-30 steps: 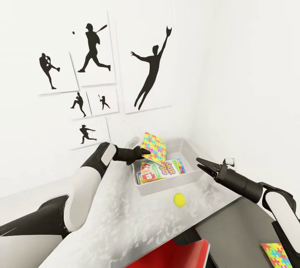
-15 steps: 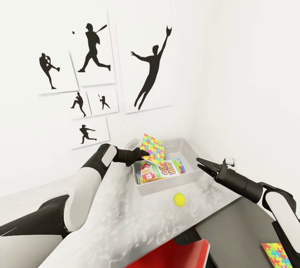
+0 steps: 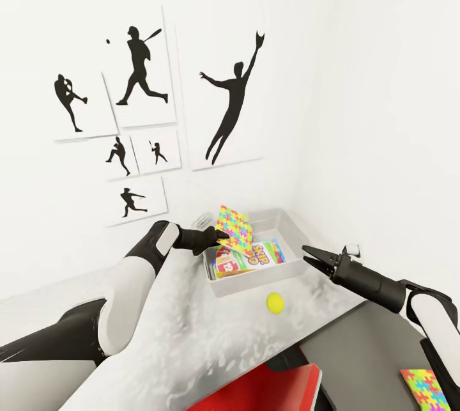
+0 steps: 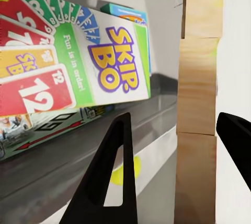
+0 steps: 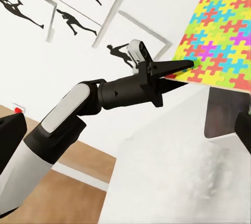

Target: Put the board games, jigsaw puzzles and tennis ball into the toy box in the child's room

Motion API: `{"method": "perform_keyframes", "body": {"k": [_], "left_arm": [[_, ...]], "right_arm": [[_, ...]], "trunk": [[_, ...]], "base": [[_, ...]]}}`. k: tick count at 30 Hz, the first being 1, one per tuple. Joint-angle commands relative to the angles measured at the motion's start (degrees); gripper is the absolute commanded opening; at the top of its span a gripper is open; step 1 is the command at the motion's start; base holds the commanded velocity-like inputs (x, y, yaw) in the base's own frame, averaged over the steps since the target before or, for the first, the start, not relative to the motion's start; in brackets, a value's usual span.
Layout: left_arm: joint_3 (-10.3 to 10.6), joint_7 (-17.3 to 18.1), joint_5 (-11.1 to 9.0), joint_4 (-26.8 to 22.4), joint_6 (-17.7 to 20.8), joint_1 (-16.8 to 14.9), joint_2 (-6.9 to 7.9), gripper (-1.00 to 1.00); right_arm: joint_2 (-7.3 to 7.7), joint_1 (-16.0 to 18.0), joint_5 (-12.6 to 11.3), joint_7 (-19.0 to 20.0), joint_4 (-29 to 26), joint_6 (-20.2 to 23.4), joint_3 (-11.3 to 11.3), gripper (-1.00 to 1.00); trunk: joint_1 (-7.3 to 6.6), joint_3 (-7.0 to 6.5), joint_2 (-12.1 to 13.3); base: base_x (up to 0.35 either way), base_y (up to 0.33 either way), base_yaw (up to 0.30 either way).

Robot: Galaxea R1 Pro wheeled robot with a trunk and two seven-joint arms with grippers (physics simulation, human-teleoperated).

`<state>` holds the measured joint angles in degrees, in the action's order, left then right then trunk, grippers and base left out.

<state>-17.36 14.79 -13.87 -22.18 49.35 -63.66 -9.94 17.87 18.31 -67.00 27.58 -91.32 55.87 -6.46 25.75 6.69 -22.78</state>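
Jigsaw puzzle [image 3: 235,228] number one, a thin sheet of bright interlocking pieces, hangs tilted above the near left corner of the toy box [image 3: 287,219], pinched at its lower edge by the left pincer [image 3: 220,236]; the right wrist view shows that pincer's dark fingers [image 5: 175,67] pressed onto the sheet's edge. Toy box sits on the pale bench [image 3: 191,334] close to the corner where the two white walls meet, and inside it lies a green-edged board game [image 3: 252,256] printed "SKIP BO" with red numbered cards, resting on top of other printed boxes; in the left wrist view a blue box edge [image 4: 123,11] peeks out behind it. Tennis ball [image 3: 275,302], yellow-green, lies on the bench just in front of the toy box, apart from it. Right pincer [image 3: 308,255] hovers above the bench beside the box's right end, its two slim fingers wide open and holding nothing. A second jigsaw puzzle [image 3: 425,388] lies flat on the lower dark grey cabinet top [image 3: 364,347] near the right arm. Black baseball-player silhouettes [image 3: 231,101] on white panels hang on the wall behind the bench. A red object [image 3: 268,392] shows at the lower edge of the head view, below the bench's near edge.
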Motion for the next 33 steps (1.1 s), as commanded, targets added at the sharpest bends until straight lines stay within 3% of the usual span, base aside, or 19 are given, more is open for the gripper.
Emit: {"method": "perform_keyframes", "body": {"k": [1,33], "left_arm": [[-0.43,0.15,0.26,-0.07,0.36,-0.05,-0.06,-1.0],[-0.39,0.18,0.28,-0.47,0.3,-0.06,-0.06,-1.0]], "right_arm": [[-0.01,0.06,0.29,0.33,0.0,0.55,-0.3,1.0],[-0.12,0.06,0.29,0.28,0.0,1.08,-0.74,1.0]], "trunk": [[0.03,0.22,-0.13],[0.03,3.19,-0.13]], "base": [[0.0,0.0,0.0],[0.0,0.0,0.0]]}}
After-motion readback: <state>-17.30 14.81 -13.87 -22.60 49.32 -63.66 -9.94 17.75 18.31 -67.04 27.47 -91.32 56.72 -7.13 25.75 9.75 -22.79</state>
